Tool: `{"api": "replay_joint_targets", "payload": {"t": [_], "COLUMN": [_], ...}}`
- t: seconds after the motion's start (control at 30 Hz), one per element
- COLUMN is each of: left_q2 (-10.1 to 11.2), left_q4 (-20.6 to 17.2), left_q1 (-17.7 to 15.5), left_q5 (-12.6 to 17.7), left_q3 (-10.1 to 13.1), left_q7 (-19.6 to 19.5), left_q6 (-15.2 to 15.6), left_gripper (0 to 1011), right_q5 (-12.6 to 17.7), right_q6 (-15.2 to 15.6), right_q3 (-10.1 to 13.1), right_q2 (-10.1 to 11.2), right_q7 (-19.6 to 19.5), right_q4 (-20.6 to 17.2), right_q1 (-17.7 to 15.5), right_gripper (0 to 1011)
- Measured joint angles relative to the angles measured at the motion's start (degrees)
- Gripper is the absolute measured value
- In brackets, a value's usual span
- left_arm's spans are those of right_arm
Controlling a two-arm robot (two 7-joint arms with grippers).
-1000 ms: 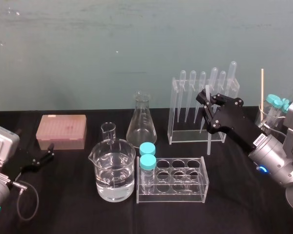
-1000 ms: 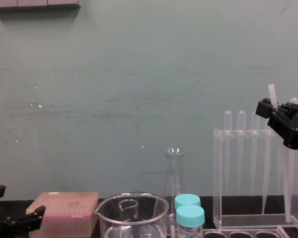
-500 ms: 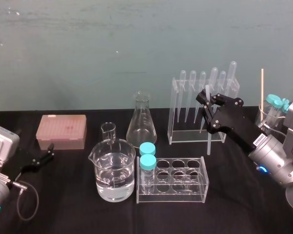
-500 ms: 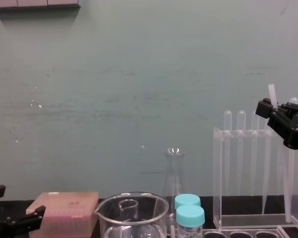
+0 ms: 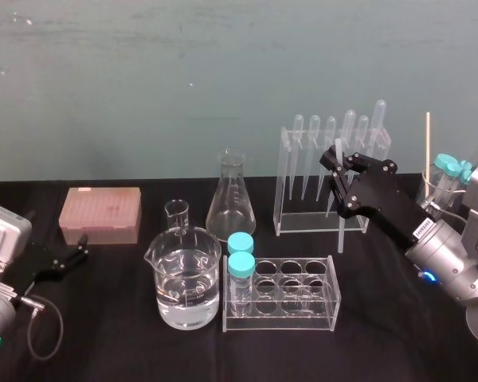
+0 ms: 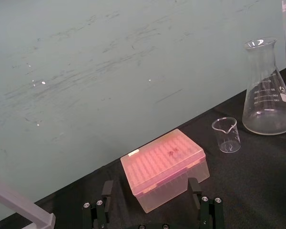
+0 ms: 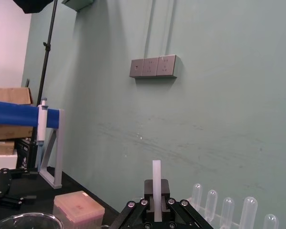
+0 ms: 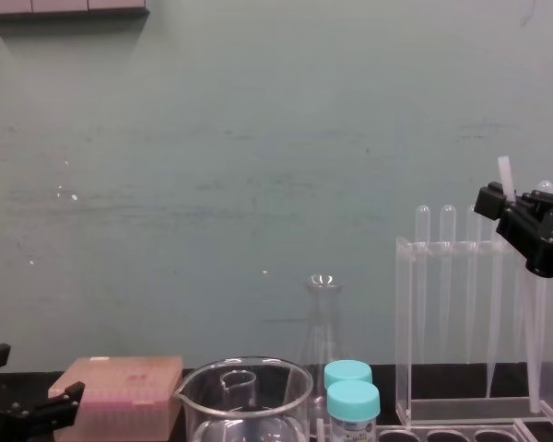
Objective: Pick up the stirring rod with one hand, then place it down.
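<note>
The stirring rod (image 5: pixel 340 229) is a thin whitish stick held nearly upright in front of the clear pipette rack (image 5: pixel 301 199). My right gripper (image 5: pixel 335 164) is shut on its upper part, with a short flat-cut end sticking out above the fingers. The chest view has the rod (image 8: pixel 532 350) running down from the gripper (image 8: pixel 502 204) to near the rack's base; I cannot tell whether its tip touches the table. From the right wrist, the rod (image 7: pixel 156 183) stands between the closed fingers (image 7: pixel 144 208). My left gripper (image 5: pixel 70 256) rests open low at the left, its fingers (image 6: pixel 106 194) spread before the pink box.
A water-filled beaker (image 5: pixel 183 278), a small beaker (image 5: pixel 177 213) and a conical flask (image 5: pixel 231 199) stand mid-table. A clear tube rack (image 5: pixel 303 296) holds two teal-capped tubes (image 5: pixel 240 267). A pink tip box (image 5: pixel 101 213) sits left; several capped tubes with a wooden stick (image 5: pixel 428 151) right.
</note>
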Motion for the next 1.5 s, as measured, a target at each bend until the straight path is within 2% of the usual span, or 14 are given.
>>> {"api": "replay_joint_targets", "payload": {"t": [1.5], "left_q2": [0.0], "left_q4": [0.0], "left_q1": [0.0], "left_q5": [0.0], "left_q3": [0.0], "left_q7": [0.0], "left_q6": [0.0], "left_gripper": [1000], "right_q5": [0.0], "right_q6": [0.0], "right_q3": [0.0], "right_q2": [0.0], "right_q7": [0.0], "right_q4": [0.0], "right_q1": [0.0], "right_gripper": [70]}}
